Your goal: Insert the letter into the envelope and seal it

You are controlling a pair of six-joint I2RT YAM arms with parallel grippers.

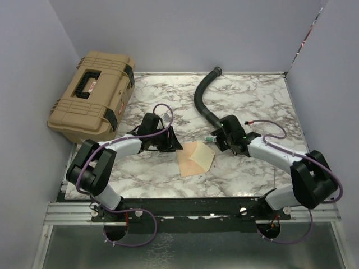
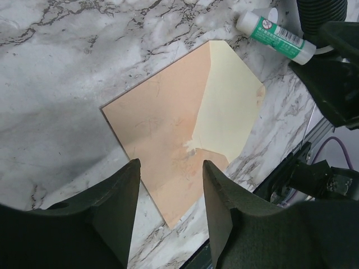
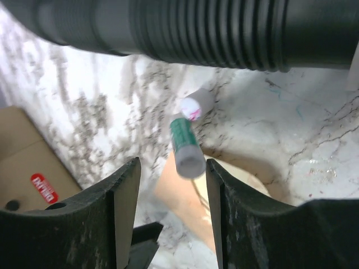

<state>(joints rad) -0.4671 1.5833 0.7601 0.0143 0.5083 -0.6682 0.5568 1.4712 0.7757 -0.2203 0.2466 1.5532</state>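
Presently | kraft-brown paper envelope (image 2: pixel 162 134), cream flap open, lies flat on marble table (image 2: pixel 56 84) | your left gripper (image 2: pixel 171 168) just beside it, jaws wide, empty | right gripper (image 3: pixel 173 163) jaws wide, near green glue stick (image 2: pixel 275 35), ungripped | judged thin, limp, slippery: pinch flap edge.

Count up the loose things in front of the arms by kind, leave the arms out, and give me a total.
Envelope: 1
Glue stick: 1
Black ribbed hose: 1
Tan hard case: 1
White cap: 1
Total: 5
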